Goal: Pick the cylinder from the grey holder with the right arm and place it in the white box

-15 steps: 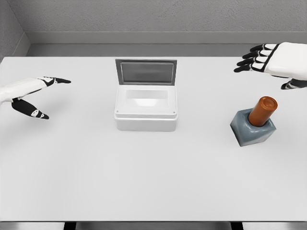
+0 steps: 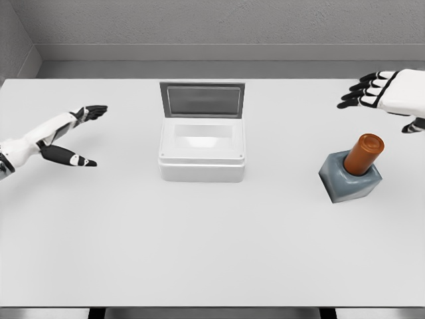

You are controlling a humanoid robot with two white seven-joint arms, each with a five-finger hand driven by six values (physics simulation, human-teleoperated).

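Note:
An orange-brown cylinder [image 2: 364, 153] stands tilted in the grey holder [image 2: 349, 178] at the right of the table. The white box [image 2: 202, 150] sits in the middle with its lid [image 2: 202, 100] raised at the back. My right hand [image 2: 382, 92] hovers above and behind the holder, fingers spread, holding nothing. At the far left my left hand [image 2: 74, 135] is open above the table, well away from the box.
The white table [image 2: 199, 246] stretches wide in front of the box and holder. A grey wall [image 2: 212, 26] runs behind the table's far edge.
My right hand has shifted right and slightly down, toward the picture's edge. My left hand has moved right, toward the box, and its fingers have turned.

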